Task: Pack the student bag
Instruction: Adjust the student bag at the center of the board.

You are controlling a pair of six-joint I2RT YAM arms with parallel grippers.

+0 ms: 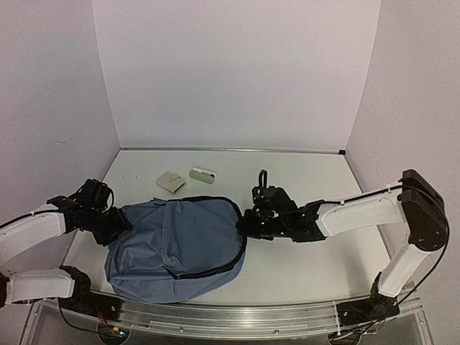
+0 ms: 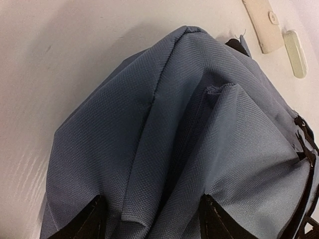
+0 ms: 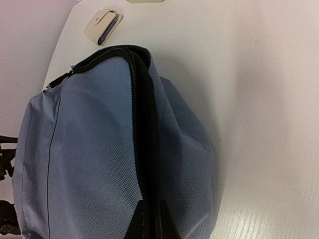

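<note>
The student bag [image 1: 176, 244] blocks everything ahead of both claws: fabric bulges between the left gripper's [image 2: 152, 221] spread fingers, and the right gripper [image 3: 152, 219] pinches its zip seam. Beyond the bag lie a tan pouch [image 3: 103, 24] and a pale case [image 1: 203, 175]; bare table [image 3: 269, 99] runs alongside the right claw

Top external: looks down from high above the near side of the student bag [image 1: 176, 244], taking in all of it. Left wrist: very close at the bag's left end, facing across it. Right wrist: close at its right edge, facing the table's far side. Shared by all three: the bag and the tan pouch [image 1: 171, 181] beyond it.
</note>
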